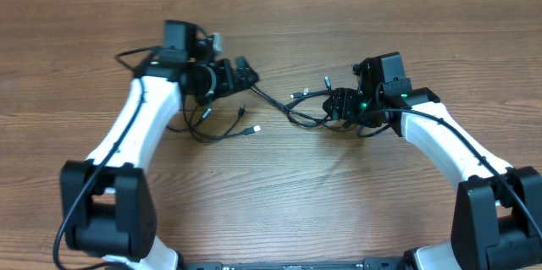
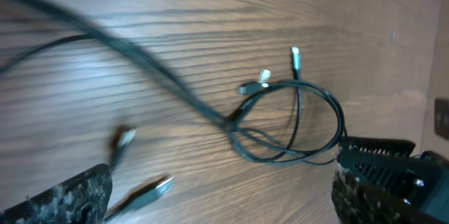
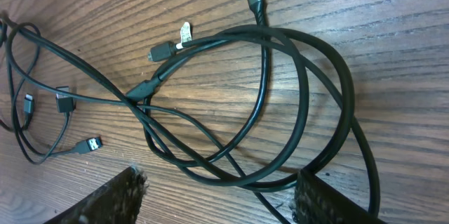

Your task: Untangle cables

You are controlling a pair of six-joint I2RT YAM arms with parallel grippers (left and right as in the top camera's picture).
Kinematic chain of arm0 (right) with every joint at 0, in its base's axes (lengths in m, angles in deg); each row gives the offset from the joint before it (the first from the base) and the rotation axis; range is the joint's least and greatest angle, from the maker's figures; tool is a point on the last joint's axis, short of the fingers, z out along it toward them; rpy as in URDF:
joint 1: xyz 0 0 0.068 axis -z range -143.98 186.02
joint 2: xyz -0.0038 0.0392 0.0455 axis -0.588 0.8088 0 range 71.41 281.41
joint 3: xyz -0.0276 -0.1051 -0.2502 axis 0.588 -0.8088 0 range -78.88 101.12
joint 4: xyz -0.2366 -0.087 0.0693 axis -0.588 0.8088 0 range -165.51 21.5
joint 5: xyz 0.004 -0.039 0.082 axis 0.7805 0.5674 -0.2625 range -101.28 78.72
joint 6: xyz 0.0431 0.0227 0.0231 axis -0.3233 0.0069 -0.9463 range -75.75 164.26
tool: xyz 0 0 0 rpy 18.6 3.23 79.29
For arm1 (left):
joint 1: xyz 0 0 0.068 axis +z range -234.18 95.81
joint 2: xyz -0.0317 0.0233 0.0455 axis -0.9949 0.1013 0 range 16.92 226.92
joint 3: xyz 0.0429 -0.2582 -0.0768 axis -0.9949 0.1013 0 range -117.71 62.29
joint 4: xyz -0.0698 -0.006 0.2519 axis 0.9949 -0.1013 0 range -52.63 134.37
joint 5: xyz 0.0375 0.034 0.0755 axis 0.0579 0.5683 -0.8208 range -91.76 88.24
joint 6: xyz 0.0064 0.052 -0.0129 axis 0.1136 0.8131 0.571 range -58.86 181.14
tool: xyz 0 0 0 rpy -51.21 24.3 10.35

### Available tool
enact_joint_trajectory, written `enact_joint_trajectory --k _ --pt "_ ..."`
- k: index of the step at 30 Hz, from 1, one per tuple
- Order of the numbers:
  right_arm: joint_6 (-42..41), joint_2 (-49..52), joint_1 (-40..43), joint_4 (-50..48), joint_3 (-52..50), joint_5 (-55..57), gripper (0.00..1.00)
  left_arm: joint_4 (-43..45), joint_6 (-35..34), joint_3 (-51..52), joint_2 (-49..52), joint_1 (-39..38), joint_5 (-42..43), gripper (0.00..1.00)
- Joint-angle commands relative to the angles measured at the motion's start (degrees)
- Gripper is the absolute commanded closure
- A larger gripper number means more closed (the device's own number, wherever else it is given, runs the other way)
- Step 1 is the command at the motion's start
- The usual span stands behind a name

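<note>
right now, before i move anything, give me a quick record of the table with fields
surface: wooden table
cables: thin, black, tangled into a loop, several plug ends free
left tool: open, holding nothing
right tool: open, fingers either side of the loop's strands, not clamped
untangled: no

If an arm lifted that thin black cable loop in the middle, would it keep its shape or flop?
Probably flop: the cable loop lies in loose, uneven curves on the table. Likely light, being so thin. Lifting it may drag other cables along, since the strands cross.
</note>
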Motion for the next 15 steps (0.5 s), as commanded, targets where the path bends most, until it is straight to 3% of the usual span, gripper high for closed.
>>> enact_joint_trajectory --k 1,5,7,9,10,13,15 --pt "-0.22 -0.09 0.04 -0.39 -0.17 0.28 0.33 4.37 0.74 -0.72 4.17 -5.07 1.07 0.00" --pt "-0.22 -0.09 -0.15 -0.37 -0.28 -0.15 0.32 13.55 0.81 -0.72 8.59 -9.05 1.14 0.02" --pt "-0.20 -0.09 -0.39 -0.17 -0.33 -0.13 0.32 16.81 0.81 -0.74 10.51 -10.60 1.11 0.19" --pt "-0.17 -0.09 -0.50 -0.04 -0.35 -0.13 0.32 18.21 0.83 -0.74 12.66 -11.93 0.83 0.43" --pt "-0.15 -0.09 -0.50 0.04 -0.35 -0.11 0.31 17.99 0.85 -0.74 13.60 -12.24 0.48 0.58" --pt "1.14 -0.09 -0.48 0.26 -0.35 -0.11 0.26 13.64 0.85 -0.74 16.57 -12.09 -4.07 0.87" --pt "2.01 -0.11 -0.48 0.15 -0.20 -0.28 0.25 11.76 0.87 -0.74 17.64 -11.28 -5.35 0.90"
